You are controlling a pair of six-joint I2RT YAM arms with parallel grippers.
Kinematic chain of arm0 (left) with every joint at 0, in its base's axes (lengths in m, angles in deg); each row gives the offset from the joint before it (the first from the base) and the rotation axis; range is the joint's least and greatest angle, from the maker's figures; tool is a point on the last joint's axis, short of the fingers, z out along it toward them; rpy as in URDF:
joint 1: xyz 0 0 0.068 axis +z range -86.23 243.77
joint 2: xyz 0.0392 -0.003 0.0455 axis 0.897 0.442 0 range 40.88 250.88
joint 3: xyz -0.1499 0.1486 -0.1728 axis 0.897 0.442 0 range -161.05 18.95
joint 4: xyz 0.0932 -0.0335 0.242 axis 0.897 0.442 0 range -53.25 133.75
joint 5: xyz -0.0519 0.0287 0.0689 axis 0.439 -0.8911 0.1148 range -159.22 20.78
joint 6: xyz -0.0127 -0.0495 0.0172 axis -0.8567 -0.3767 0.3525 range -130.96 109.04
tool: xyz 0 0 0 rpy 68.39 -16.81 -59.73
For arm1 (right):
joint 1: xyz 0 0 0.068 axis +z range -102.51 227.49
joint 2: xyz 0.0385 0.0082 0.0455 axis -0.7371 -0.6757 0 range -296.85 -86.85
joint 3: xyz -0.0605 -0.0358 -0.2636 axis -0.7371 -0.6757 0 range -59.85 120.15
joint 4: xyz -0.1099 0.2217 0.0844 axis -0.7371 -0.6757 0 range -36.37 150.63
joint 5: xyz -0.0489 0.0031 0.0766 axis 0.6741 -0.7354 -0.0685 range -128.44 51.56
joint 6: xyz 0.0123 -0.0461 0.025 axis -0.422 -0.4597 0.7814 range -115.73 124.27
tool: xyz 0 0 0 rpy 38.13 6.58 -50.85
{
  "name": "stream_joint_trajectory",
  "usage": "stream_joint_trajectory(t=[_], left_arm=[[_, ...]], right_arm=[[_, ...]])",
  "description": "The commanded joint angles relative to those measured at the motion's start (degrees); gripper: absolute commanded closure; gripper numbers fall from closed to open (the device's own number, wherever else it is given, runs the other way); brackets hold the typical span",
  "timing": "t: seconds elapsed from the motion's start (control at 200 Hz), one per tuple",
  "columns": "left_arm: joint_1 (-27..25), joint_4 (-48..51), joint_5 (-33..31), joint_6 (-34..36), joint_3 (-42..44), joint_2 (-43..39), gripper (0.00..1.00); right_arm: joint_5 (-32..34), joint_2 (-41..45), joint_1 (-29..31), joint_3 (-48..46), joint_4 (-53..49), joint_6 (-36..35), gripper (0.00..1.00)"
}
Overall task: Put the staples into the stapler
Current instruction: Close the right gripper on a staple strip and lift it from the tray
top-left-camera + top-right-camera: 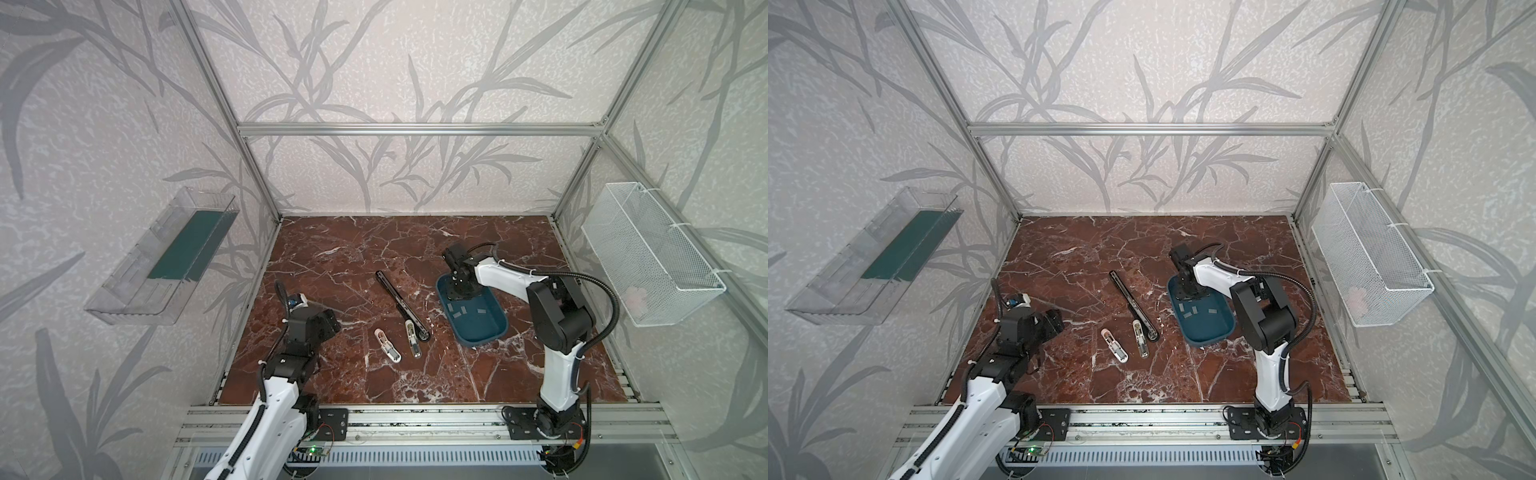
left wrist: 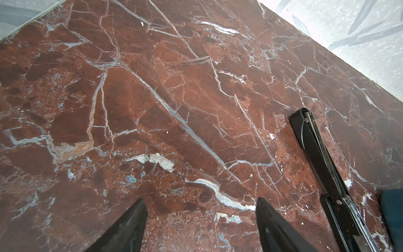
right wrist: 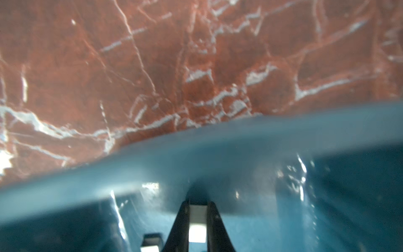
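Staples [image 1: 462, 309] are seen lying as small grey strips on the floor of the blue tray [image 1: 492, 330], which is set on the right half of the tabletop [image 1: 340, 257]. The right tool [image 3: 197, 205] is lowered into the far end of that tray. Its jaws are clenched on one pale staple strip [image 3: 197, 233], held between the two black fingers [image 3: 180, 227]. The wrist view is blurred here, so the strip looks to be pinched by its long edges, though that cannot be confirmed. A second strip [image 3: 150, 244] is glimpsed just beside the fingers on the tray floor.

Over on the left, the left tool [image 2: 201, 199] is held released, jaws spread wide above bare marble. A long black stapler [image 1: 401, 305] is laid open diagonally at the middle of the tabletop, between the two arms. Two small staplers are placed just beside its near end: a white stapler [image 1: 387, 344] and a silver stapler [image 1: 412, 341], both well apart from the tray. Whether the silver one is touching the black stapler's hinge end cannot be told.
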Motion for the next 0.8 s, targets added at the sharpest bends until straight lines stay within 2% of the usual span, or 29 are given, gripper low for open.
stream_joint_trajectory(t=[0.0, 0.205, 0.275, 0.415, 0.575, 0.63, 0.795], left_arm=[[0.3, -1.1, 0.9, 0.0, 0.6, -0.5, 0.21], [0.3, -3.3, 4.8, -0.6, 2.0, -1.0, 0.21], [0.3, -4.6, 6.9, -1.1, 2.9, -1.7, 0.21], [0.2, -5.6, 11.7, -2.6, 4.1, -4.0, 0.21], [0.1, -3.9, 14.2, -3.3, 4.7, -8.4, 0.24], [0.1, -2.3, 14.2, -3.3, 4.8, -10.7, 0.24], [0.1, 1.6, 12.5, -3.7, 5.9, -19.5, 0.25]], right_arm=[[1.1, 5.1, 0.5, -1.9, -1.0, -0.2, 0.85], [2.3, 13.7, 1.7, -6.5, 1.1, -1.7, 0.87], [3.6, 19.9, 2.4, -9.2, 2.0, -1.4, 0.87], [1.1, 30.9, 4.4, -15.3, 4.7, -1.5, 0.86], [3.6, 39.8, 12.2, -19.7, 7.3, 0.0, 0.84], [3.9, 40.7, 15.7, -19.7, 7.0, 0.9, 0.84], [10.5, 40.6, 27.4, -21.3, 8.9, 2.8, 0.84]])
